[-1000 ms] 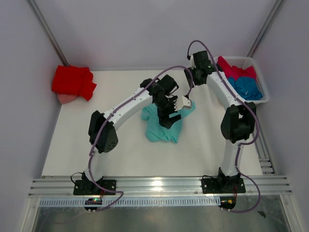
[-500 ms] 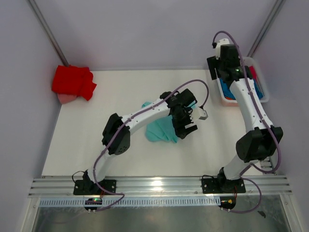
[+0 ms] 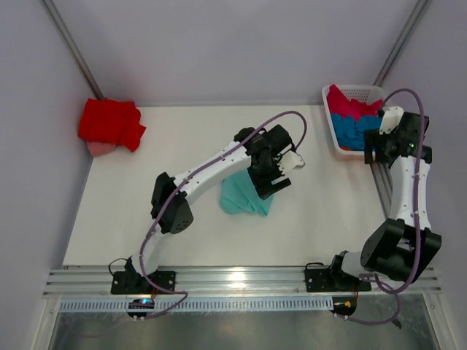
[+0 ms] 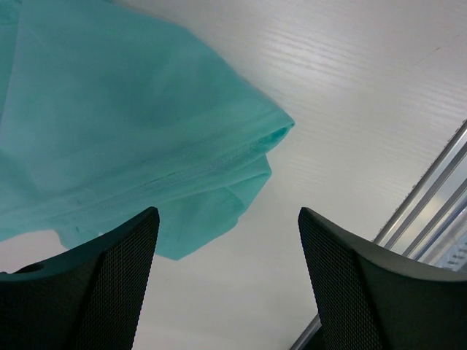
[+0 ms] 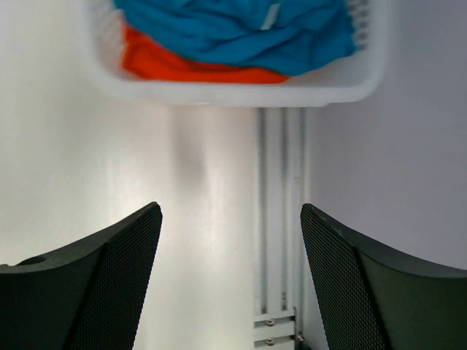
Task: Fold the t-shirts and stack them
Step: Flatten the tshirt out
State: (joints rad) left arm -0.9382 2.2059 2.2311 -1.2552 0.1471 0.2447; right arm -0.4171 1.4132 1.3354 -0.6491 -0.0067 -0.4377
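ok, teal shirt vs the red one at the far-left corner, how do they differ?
Teal t-shirt lies mid-table beneath the open left tool; red t-shirt sits at the far-left corner, no arm near. Teal rests on bare table; red lies on something pink. Both plain and rumpled.

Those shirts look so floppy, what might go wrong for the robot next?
The mint-teal t-shirt lies bunched in overlapping layers; the open left tool above it might pinch several at once, so it never spreads flat. The blue t-shirt is heaped in the white basket near the open right tool; pulling it could drag the basket along.
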